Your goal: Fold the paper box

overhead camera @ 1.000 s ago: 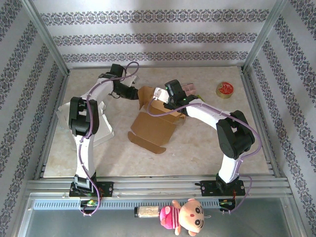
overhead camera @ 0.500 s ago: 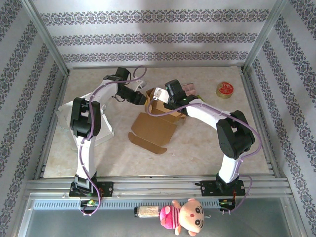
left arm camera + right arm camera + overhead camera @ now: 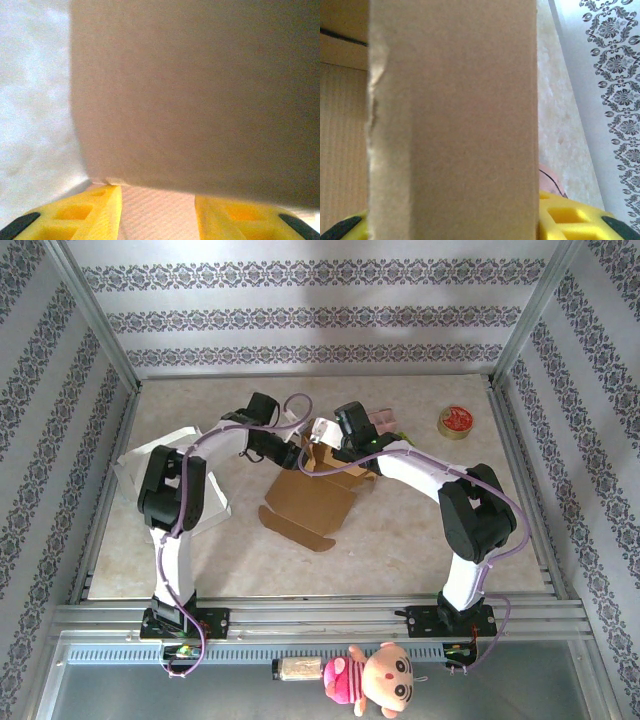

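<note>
Paper box [image 3: 310, 498] lies near the middle of the table [image 3: 420, 540], opened out and mostly flat. Its nearest flap rests on the surface toward the arm bases, the wide brown panel comes behind it, and the far end stands raised.

We judge it light and made of corrugated cardboard, stiff across each panel but willing to bend along the creases. It will probably slide on the smooth table if pushed from one side only, and a hard pinch could crush or tear an edge. So we would take hold at the free edge of a flap, close to its crease, while the other arm steadies the body.

At the far end, the left gripper [image 3: 157, 212] has its fingers [image 3: 90, 210] spread with nothing between them, just before a brown panel. The right gripper [image 3: 452, 227] pinches an upright panel, which fills the whole gap between its two fingers. Farther back, well apart, lies a red tape roll [image 3: 455, 422].
</note>
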